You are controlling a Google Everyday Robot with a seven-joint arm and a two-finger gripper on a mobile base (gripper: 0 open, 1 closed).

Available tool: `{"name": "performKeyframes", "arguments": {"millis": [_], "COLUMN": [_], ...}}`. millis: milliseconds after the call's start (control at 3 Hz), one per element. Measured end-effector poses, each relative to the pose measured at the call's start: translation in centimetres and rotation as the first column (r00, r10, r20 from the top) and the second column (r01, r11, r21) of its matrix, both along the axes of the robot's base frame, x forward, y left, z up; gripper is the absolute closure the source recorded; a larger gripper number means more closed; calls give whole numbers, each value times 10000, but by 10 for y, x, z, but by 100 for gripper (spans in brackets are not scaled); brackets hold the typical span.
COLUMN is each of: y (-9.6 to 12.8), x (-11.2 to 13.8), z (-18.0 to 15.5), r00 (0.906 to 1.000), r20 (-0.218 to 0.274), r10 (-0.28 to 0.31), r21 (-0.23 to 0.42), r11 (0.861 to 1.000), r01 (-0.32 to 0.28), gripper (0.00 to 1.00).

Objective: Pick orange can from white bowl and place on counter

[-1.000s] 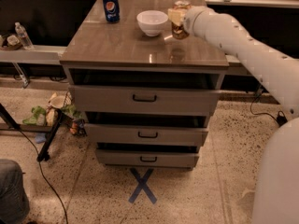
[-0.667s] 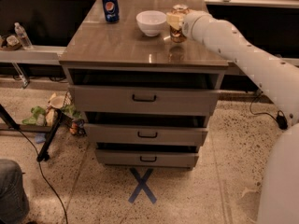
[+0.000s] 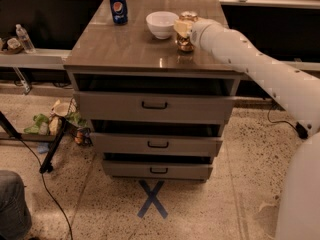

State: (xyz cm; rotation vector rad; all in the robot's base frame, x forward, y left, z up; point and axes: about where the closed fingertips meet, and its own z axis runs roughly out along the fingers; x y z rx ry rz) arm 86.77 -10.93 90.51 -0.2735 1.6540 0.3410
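Pincer (image 3: 182,28) is opening around the orange can (image 3: 186,44), just beside the white bowl (image 3: 161,25). Can seems to touch the desk (image 3: 120,46).

Cream end effector (image 3: 182,28) at mottled orange can (image 3: 186,43), white bowl (image 3: 161,24), grey-brown counter (image 3: 125,46).

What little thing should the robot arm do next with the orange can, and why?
Probably finish letting go of the orange can and draw the gripper back. The can appears to stand upright on the counter, just beside the white bowl and outside it, with the gripper at its upper half, so only finishing the release seems left.
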Motion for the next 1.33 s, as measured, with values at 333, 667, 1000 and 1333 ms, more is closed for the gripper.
{"name": "performKeyframes", "arguments": {"millis": [333, 667, 1000, 1333], "y": [-5, -15, -28, -53], "x": [-1, -6, -13, -22], "z": [-6, -7, -5, 12], "r00": [9991, 9973, 9942, 9922], "r20": [-347, -546, -801, -674], "r10": [-260, -484, -720, -1047], "r21": [608, 760, 647, 178], "r11": [9978, 9957, 9949, 9942], "r01": [280, 525, 772, 1061], "gripper": [32, 8, 0, 0]}}
